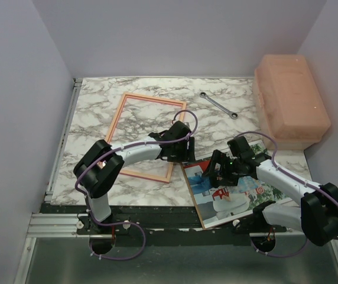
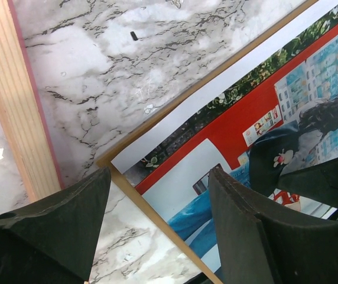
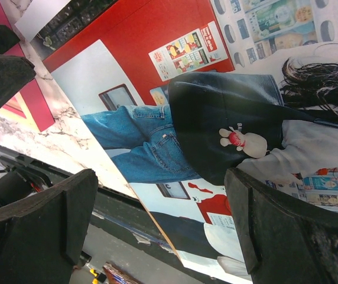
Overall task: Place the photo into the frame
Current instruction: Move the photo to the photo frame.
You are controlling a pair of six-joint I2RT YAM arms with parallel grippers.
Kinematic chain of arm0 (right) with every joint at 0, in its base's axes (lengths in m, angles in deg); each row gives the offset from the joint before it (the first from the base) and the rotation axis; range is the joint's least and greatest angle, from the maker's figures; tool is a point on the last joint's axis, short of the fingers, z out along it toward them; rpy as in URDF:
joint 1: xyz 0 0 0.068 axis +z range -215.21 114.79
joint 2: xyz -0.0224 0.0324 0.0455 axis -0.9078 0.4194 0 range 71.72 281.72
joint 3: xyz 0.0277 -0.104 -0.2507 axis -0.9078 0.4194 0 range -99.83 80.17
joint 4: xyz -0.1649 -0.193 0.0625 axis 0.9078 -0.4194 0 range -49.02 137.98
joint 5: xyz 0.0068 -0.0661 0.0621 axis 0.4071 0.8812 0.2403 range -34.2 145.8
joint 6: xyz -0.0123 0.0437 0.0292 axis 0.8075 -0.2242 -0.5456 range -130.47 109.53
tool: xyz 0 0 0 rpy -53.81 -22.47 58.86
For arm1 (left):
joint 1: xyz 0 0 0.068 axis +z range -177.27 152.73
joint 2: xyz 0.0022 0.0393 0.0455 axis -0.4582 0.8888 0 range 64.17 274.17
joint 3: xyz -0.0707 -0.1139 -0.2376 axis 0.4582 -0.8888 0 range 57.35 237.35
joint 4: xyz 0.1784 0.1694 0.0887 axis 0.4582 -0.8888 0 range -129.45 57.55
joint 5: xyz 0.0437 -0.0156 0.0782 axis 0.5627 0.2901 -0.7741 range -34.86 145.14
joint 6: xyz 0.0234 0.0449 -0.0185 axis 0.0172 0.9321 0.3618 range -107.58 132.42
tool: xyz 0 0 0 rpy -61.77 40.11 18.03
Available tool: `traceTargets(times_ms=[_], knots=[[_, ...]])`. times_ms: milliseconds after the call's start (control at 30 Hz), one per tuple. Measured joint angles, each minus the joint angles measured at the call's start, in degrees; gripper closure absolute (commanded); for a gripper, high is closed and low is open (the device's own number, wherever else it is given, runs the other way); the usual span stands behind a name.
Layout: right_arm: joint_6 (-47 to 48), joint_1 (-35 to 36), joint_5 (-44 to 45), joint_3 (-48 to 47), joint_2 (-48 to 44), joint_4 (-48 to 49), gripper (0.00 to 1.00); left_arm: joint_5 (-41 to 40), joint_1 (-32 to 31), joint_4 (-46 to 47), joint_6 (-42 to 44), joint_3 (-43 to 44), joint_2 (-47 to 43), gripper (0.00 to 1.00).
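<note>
The photo (image 1: 240, 198) lies face up at the front right, on a brown backing panel (image 2: 133, 195) whose edge shows round it. Its near corner hangs over the table's front edge. The frame (image 1: 154, 97) lies flat to the left with the marble showing through it. My left gripper (image 1: 182, 155) is open at the photo's far left corner. In the left wrist view that corner (image 2: 228, 124) lies between the fingers of the gripper (image 2: 157, 220), with the frame's wooden rail (image 2: 9, 100) at the left. My right gripper (image 1: 217, 170) hovers open over the print (image 3: 157, 71), and nothing is held in the gripper (image 3: 160, 222).
A metal wrench (image 1: 219, 105) lies behind the photo. A pale pink plastic box (image 1: 291, 100) stands at the back right. White walls close in the marble table (image 1: 92, 112) on three sides, and a black rail (image 1: 157, 216) runs along its front edge.
</note>
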Motion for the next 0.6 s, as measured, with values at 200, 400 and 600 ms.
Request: traceTargets(times_ms=[200, 400, 600], knots=[[0.00, -0.02, -0.22, 0.00, 0.17, 0.13, 0.02, -0.26, -0.02, -0.81, 0.20, 0.02, -0.24, 0.32], [0.00, -0.02, -0.31, 0.00, 0.35, 0.31, 0.02, -0.37, -0.02, -0.85, 0.20, 0.55, 0.33, 0.32], [0.00, 0.00, -0.35, 0.00, 0.61, 0.52, 0.02, -0.33, -0.02, -0.31, 0.20, 0.55, 1.11, 0.33]])
